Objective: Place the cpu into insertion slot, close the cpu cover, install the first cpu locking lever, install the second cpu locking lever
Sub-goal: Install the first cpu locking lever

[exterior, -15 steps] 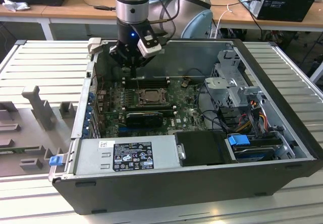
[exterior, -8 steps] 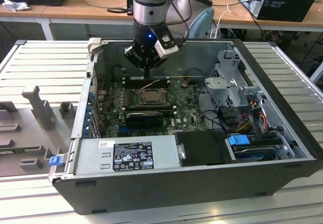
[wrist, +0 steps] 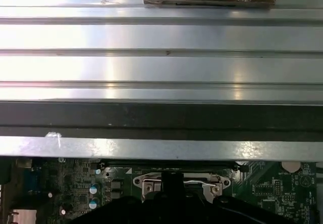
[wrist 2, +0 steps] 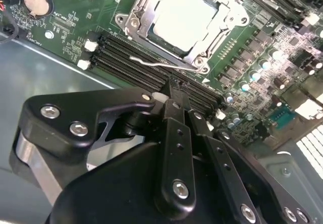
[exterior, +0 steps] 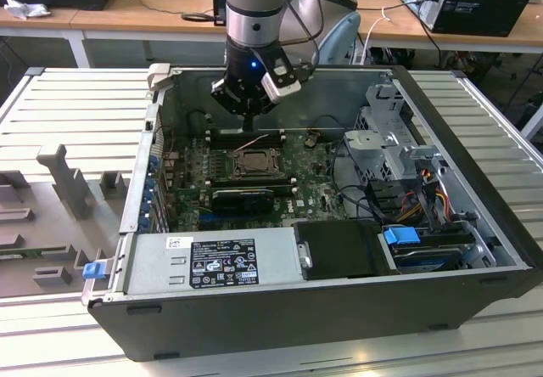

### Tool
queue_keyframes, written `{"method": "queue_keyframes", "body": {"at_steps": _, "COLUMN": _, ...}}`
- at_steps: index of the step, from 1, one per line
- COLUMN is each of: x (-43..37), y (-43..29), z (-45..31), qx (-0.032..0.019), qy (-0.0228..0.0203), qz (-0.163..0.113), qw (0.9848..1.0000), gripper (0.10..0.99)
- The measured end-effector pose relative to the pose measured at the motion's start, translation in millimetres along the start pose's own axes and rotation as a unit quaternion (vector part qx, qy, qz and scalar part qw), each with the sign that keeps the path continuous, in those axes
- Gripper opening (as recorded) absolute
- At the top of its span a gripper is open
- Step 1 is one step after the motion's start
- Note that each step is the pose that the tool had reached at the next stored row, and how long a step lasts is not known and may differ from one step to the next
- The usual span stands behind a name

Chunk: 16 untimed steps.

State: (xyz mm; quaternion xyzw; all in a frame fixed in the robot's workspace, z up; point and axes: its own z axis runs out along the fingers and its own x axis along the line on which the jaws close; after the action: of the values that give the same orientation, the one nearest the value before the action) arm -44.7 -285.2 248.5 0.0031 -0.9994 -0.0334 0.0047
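The cpu (wrist 2: 184,17), pale silver-grey, lies flat in the insertion slot (exterior: 254,164) on the green motherboard. The cpu cover (wrist 2: 218,30), a dull metal frame, lies down around it. A thin wire locking lever (wrist 2: 156,63) stands raised from the socket's corner, slanting out over the memory slots. My gripper (wrist 2: 173,90) is shut, with nothing visible between its black fingers, and its tips hover over the memory slots just beside that lever. In the exterior view the gripper (exterior: 248,127) hangs inside the open case, just behind the socket. The first wrist view has the socket frame (wrist: 176,182) just beyond the dark fingers.
Long black memory slots (wrist 2: 126,57) flank the socket, with a coin battery (wrist 2: 35,1) nearby. A black card (exterior: 242,197) lies in front of the socket. The power supply (exterior: 212,258), drive cage (exterior: 394,131) and loose cables crowd the case (exterior: 280,317). The slatted metal table (wrist: 161,37) surrounds it.
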Motion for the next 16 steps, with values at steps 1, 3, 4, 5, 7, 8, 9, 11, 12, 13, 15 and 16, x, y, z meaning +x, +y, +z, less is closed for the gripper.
{"method": "queue_keyframes", "body": {"at_steps": 1, "x": -0.4, "y": -0.1, "z": 0.8, "qx": 0.0000, "qy": -0.0008, "qz": 0.000, "qw": 1.0000, "gripper": 0.106}}
{"method": "queue_keyframes", "body": {"at_steps": 3, "x": -2.1, "y": -0.2, "z": 3.2, "qx": 0.0000, "qy": -0.0022, "qz": 0.000, "qw": 1.0000, "gripper": 0.106}}
{"method": "queue_keyframes", "body": {"at_steps": 4, "x": -3.8, "y": 0.1, "z": 5.1, "qx": 0.0000, "qy": -0.0023, "qz": 0.000, "qw": 1.0000, "gripper": 0.106}}
{"method": "queue_keyframes", "body": {"at_steps": 5, "x": -5.1, "y": 0.4, "z": 6.5, "qx": 0.0000, "qy": -0.0023, "qz": 0.000, "qw": 1.0000, "gripper": 0.106}}
{"method": "queue_keyframes", "body": {"at_steps": 7, "x": -8.5, "y": 1.0, "z": 11.1, "qx": 0.0001, "qy": -0.0023, "qz": 0.000, "qw": 1.0000, "gripper": 0.106}}
{"method": "queue_keyframes", "body": {"at_steps": 8, "x": -10.1, "y": 1.3, "z": 13.1, "qx": 0.0001, "qy": -0.0023, "qz": 0.000, "qw": 1.0000, "gripper": 0.106}}
{"method": "queue_keyframes", "body": {"at_steps": 9, "x": -12.4, "y": 1.9, "z": 15.3, "qx": 0.0001, "qy": -0.0022, "qz": 0.000, "qw": 1.0000, "gripper": 0.106}}
{"method": "queue_keyframes", "body": {"at_steps": 11, "x": -13.8, "y": 3.1, "z": 16.1, "qx": 0.0001, "qy": -0.0023, "qz": 0.000, "qw": 1.0000, "gripper": 0.106}}
{"method": "queue_keyframes", "body": {"at_steps": 12, "x": -14.0, "y": 3.5, "z": 16.2, "qx": 0.0001, "qy": -0.0023, "qz": 0.000, "qw": 1.0000, "gripper": 0.106}}
{"method": "queue_keyframes", "body": {"at_steps": 13, "x": -14.4, "y": 4.5, "z": 16.7, "qx": 0.0000, "qy": -0.0023, "qz": -0.001, "qw": 1.0000, "gripper": 0.106}}
{"method": "queue_keyframes", "body": {"at_steps": 15, "x": -15.3, "y": 5.4, "z": 17.8, "qx": 0.0001, "qy": -0.0022, "qz": -0.002, "qw": 1.0000, "gripper": 0.106}}
{"method": "queue_keyframes", "body": {"at_steps": 16, "x": -15.9, "y": 6.3, "z": 18.7, "qx": 0.0001, "qy": -0.0021, "qz": -0.003, "qw": 1.0000, "gripper": 0.106}}
